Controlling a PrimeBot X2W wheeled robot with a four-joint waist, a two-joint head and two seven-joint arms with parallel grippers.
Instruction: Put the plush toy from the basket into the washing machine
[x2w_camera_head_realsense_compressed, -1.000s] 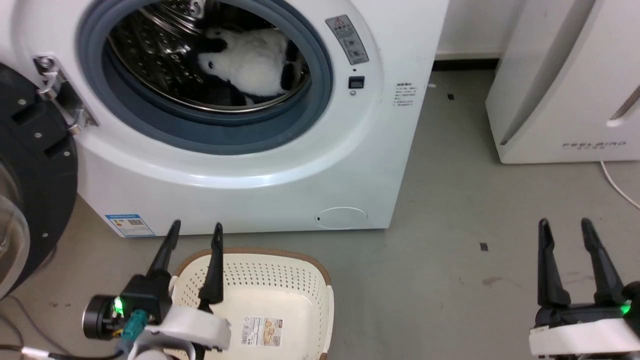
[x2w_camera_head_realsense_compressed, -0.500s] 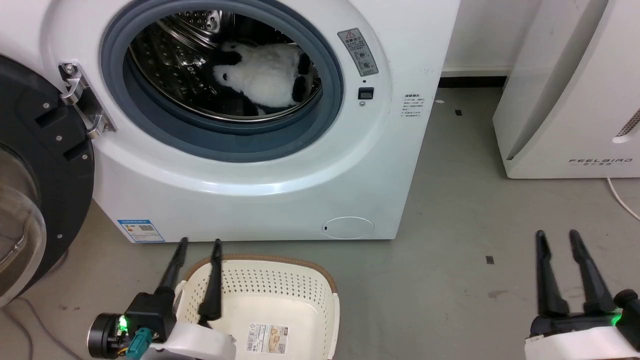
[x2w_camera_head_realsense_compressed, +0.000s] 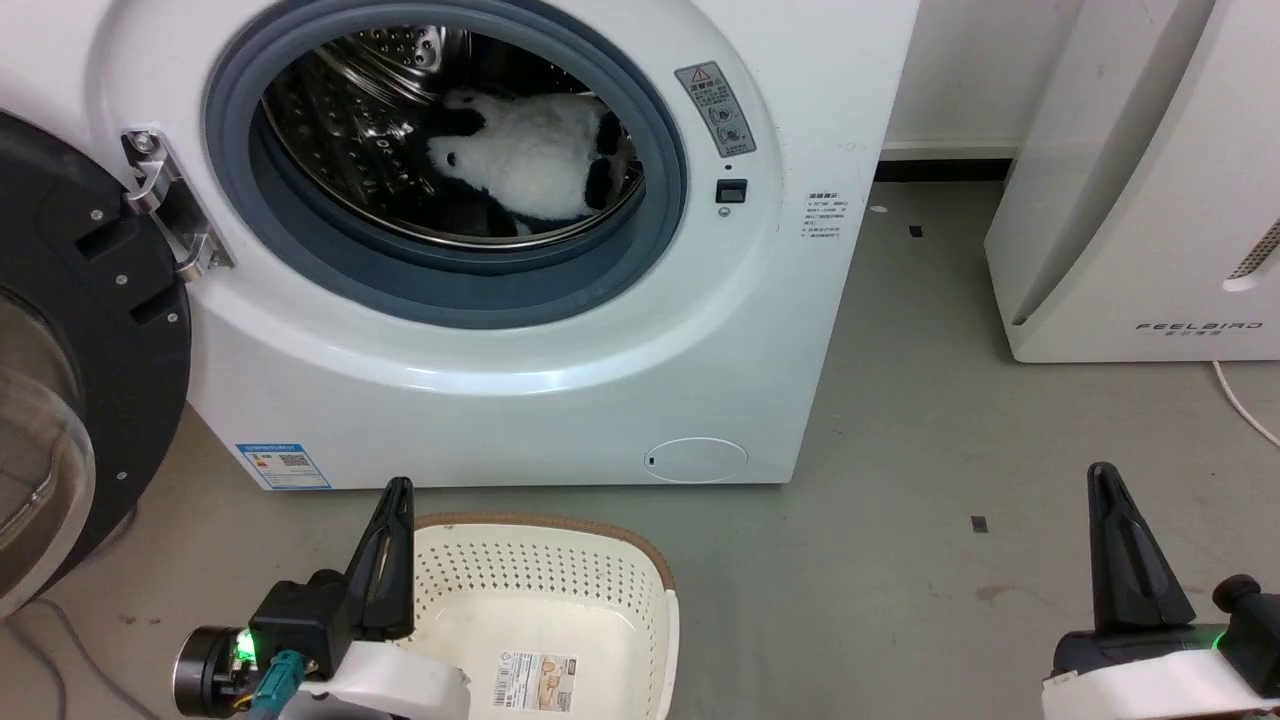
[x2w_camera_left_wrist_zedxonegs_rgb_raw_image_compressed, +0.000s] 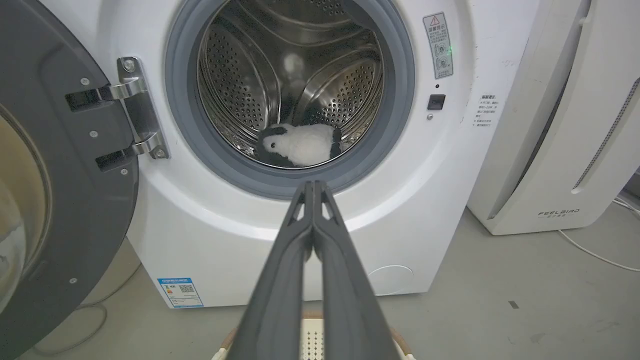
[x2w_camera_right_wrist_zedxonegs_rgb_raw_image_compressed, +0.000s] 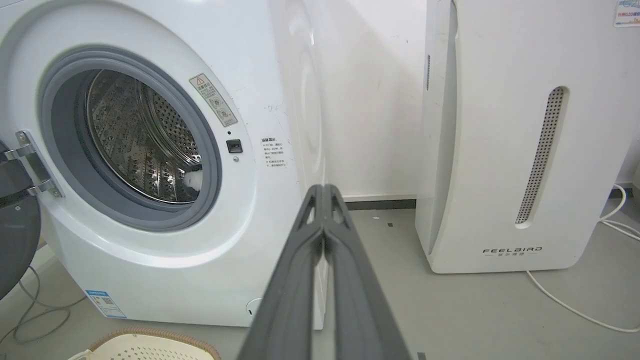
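The plush toy (x2w_camera_head_realsense_compressed: 525, 160) lies inside the steel drum of the washing machine (x2w_camera_head_realsense_compressed: 520, 380); in the left wrist view the plush toy (x2w_camera_left_wrist_zedxonegs_rgb_raw_image_compressed: 300, 145) rests low in the drum behind the grey ring. The cream basket (x2w_camera_head_realsense_compressed: 545, 610) sits on the floor in front of the washer, with nothing in it but its paper label. My left gripper (x2w_camera_head_realsense_compressed: 397, 487) is shut with nothing in it, at the basket's left rim. My right gripper (x2w_camera_head_realsense_compressed: 1103, 472) is shut and holds nothing, over the floor at the right. Both wrist views show the fingers pressed together: left gripper (x2w_camera_left_wrist_zedxonegs_rgb_raw_image_compressed: 313, 184), right gripper (x2w_camera_right_wrist_zedxonegs_rgb_raw_image_compressed: 323, 187).
The washer's dark round door (x2w_camera_head_realsense_compressed: 70, 380) stands swung open at the left. A white FEELBIRD appliance (x2w_camera_head_realsense_compressed: 1150, 180) stands at the right, with a white cable (x2w_camera_head_realsense_compressed: 1240, 395) on the floor beside it. Grey floor (x2w_camera_head_realsense_compressed: 900, 520) lies between the two machines.
Both grippers have gone from open to shut. The left gripper has drawn back slightly toward the basket's left rim. The head camera has shifted a little since the earliest frame.
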